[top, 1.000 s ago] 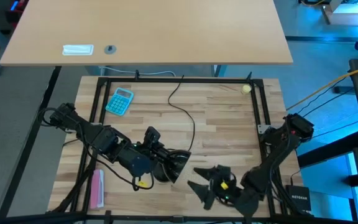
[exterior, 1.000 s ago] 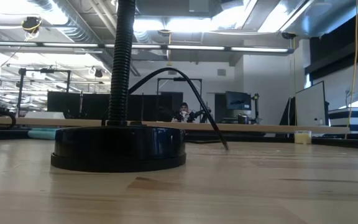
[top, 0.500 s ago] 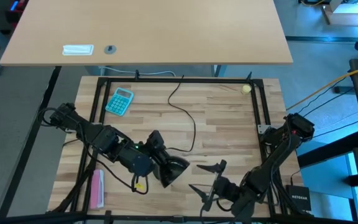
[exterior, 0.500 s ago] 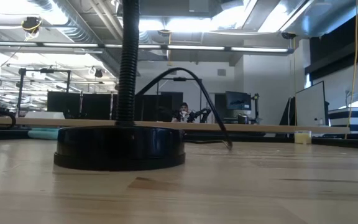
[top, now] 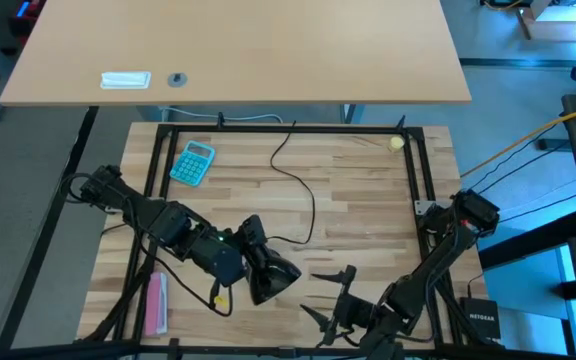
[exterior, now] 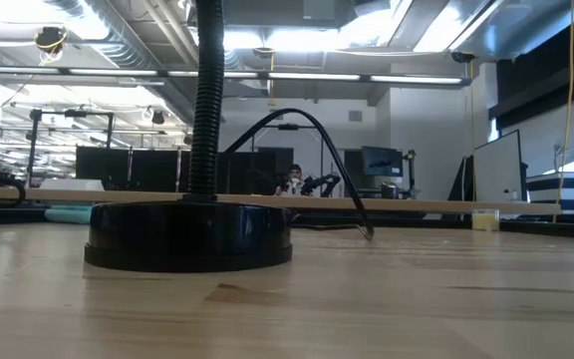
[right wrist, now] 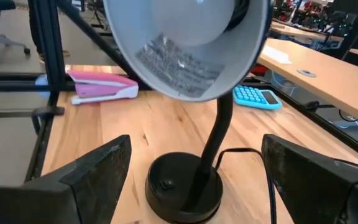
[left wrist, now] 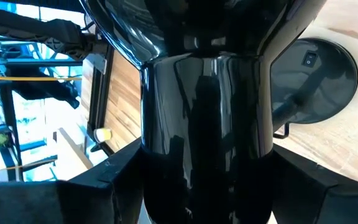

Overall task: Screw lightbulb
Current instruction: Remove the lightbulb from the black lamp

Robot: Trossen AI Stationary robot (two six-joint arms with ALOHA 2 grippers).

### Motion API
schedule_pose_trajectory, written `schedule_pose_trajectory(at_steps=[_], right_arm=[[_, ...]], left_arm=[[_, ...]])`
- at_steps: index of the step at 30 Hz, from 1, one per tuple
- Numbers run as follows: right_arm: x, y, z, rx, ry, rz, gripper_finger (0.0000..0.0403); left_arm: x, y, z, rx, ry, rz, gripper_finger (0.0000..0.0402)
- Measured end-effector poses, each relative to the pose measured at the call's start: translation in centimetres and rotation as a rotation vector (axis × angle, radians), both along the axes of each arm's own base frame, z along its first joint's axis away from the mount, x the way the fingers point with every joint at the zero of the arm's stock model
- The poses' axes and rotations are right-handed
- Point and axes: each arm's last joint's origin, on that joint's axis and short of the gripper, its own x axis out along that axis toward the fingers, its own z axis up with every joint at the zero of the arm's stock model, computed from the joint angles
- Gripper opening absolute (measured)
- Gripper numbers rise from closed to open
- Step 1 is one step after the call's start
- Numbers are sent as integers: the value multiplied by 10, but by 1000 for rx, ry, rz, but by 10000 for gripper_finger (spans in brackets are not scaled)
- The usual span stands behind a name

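The left gripper [top: 256, 262] is clamped around the neck of the black lamp's shade [left wrist: 207, 124], holding it up over the table [top: 368, 200] near its front edge, left of the middle. The lightbulb [right wrist: 204, 22] sits inside the shade's white interior, seen from the right wrist view. The right gripper [top: 330, 298] hangs just right of the lamp at the front edge, its fingers spread wide and empty. The lamp's round base [exterior: 189, 235] rests flat on the wood, its cord [top: 303, 185] trailing toward the back edge. A blue calculator [top: 193, 163] lies near the back left corner, a pink stapler [top: 156, 303] at the front left corner.
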Motion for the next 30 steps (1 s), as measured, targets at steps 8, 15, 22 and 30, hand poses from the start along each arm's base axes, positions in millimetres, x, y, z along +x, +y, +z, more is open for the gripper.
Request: schedule_pose_trajectory(at_steps=[8,15,22,30], right_arm=[[1,1,0,12,-16,-7,362],[9,-1,5,208,-104,-18,362],[23,-10,11,439,-182,-16,362],[38,-32,17,616,-272,-109,362]], left_arm=[[0,0,0,-16,-3,25,249],[0,1,0,-125,-44,176,249],[0,1,0,-230,-94,321,249],[0,1,0,-258,-108,360,249]])
